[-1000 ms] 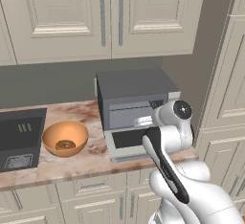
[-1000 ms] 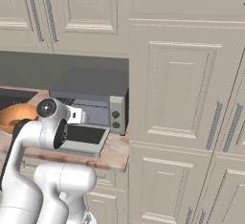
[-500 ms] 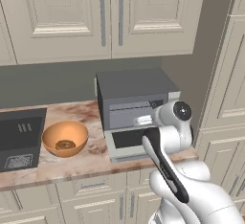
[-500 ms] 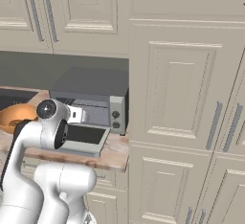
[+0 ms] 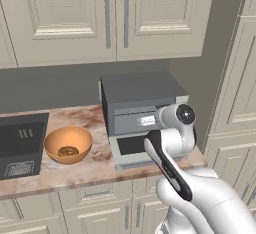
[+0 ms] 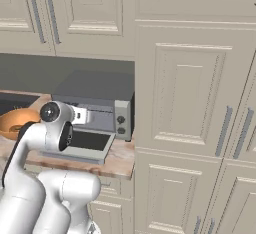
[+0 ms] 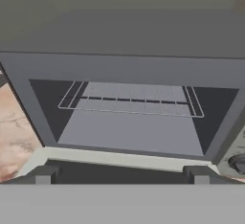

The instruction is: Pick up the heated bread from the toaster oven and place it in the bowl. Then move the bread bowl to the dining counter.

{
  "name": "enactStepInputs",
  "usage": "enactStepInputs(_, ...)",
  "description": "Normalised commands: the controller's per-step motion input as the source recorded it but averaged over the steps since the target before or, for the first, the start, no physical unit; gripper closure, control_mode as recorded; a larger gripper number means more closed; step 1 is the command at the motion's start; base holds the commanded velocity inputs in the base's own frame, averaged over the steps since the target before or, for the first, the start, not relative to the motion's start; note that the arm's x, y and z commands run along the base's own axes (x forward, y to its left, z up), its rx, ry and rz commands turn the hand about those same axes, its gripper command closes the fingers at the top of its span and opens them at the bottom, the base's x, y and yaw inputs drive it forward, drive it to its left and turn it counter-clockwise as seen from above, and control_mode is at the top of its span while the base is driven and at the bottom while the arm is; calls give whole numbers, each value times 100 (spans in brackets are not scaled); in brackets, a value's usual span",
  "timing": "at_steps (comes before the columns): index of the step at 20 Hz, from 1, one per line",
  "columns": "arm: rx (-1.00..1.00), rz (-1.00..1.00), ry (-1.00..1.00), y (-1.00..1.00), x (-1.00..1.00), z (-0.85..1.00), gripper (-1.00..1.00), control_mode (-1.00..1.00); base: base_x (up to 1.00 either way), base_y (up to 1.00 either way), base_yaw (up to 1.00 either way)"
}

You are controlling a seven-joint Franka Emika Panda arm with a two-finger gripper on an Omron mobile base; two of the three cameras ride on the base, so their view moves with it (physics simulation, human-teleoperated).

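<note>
Two dark finger tips [image 7: 45, 175] are seen at the bottom of the hand view, spread fully apart with nothing held; the gripper [image 7: 122, 176] is aimed into the toaster oven [image 5: 142, 105]. Its door [image 5: 137, 148] is lowered and the wire rack [image 7: 131, 99] is seen. At centre left, the bowl [image 5: 68, 144] is set on the marbled counter [image 5: 30, 178], a ring-shaped piece [image 5: 68, 151] lying inside.

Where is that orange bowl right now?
The bowl sits on the marbled counter, between the dark sink and the open toaster oven.
</note>
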Motion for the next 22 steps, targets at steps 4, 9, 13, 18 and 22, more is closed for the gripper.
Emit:
enactStepInputs(4,0,-2,-7,0,27,-13,-100,-100,0,0,0)
enactStepInputs(9,0,0,-7,0,24,-25,-100,-100,0,0,0)
enactStepInputs(13,2,-1,-9,0,18,-35,-100,-100,0,0,0)
enactStepInputs(18,0,0,-9,0,20,-34,-100,-100,0,0,0)
enactStepInputs(22,8,-2,-9,0,11,-43,-100,-100,0,0,0)
